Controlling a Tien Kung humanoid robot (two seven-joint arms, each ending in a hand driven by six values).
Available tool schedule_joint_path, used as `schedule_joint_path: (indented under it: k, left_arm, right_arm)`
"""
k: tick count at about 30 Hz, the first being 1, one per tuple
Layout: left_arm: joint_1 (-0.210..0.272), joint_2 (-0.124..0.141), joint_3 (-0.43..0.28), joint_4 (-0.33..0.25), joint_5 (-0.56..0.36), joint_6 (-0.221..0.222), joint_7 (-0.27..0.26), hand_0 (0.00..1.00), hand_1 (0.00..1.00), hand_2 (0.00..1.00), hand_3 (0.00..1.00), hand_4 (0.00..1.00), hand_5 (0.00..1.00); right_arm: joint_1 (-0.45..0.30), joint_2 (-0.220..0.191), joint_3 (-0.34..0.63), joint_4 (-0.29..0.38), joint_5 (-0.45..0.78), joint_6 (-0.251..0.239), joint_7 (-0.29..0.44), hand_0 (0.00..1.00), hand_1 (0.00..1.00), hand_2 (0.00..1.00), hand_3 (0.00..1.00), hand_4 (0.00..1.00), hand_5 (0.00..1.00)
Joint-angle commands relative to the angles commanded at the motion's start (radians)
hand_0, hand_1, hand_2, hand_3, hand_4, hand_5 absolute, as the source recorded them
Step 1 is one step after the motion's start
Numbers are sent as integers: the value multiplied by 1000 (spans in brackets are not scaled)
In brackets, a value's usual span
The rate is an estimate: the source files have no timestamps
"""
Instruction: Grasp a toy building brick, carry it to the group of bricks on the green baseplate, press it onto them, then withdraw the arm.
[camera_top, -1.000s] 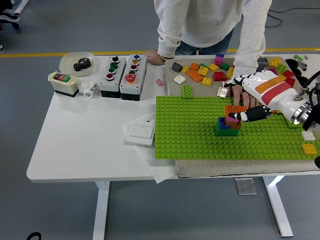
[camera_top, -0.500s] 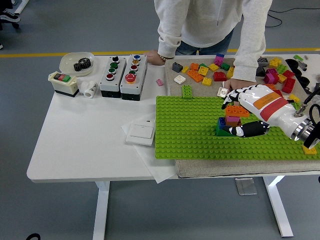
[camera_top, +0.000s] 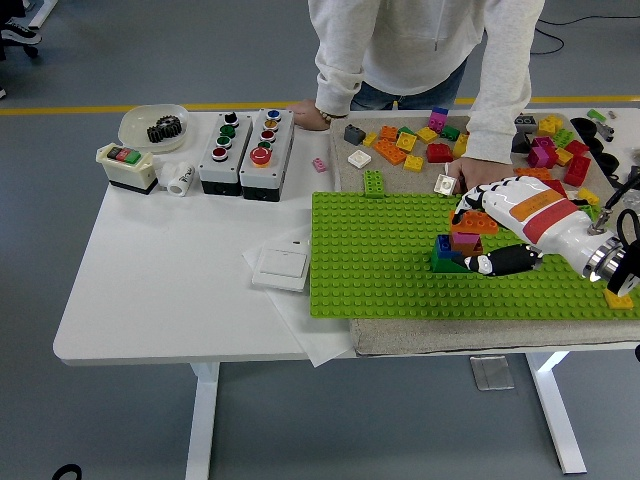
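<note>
Head view — what has changed?
— The right hand (camera_top: 492, 235) has come down over the last second; its orange brick (camera_top: 473, 223) now sits on the stack (camera_top: 456, 250) on the baseplate (camera_top: 380, 260).
— So it's placing?
— I'd judge so: pressing is next, then withdrawal.
— And the grip?
— Fingers partly open; the brick lies under them, thumb alongside the stack.
</note>
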Motion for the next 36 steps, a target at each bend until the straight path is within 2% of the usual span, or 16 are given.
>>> schedule_joint_path:
  k: [4,5,36]
  left_arm:
    - [-2,0,2,0,0,1,0,843,844,825,634,719,620]
    - [-2,0,2,0,0,1,0,842,844,826,633,720,620]
    - [-7,0,12,0,0,8,3,841,844,825,634,719,620]
  right_arm:
    - [2,1,-4,-18,0,0,7,659,658,702,585,822,460]
    - [2,1,-5,-20,0,1,7,658,656,700,583,811,491]
    - [12,14,-32,-38,2,13,12,646,645,696,579,799,479]
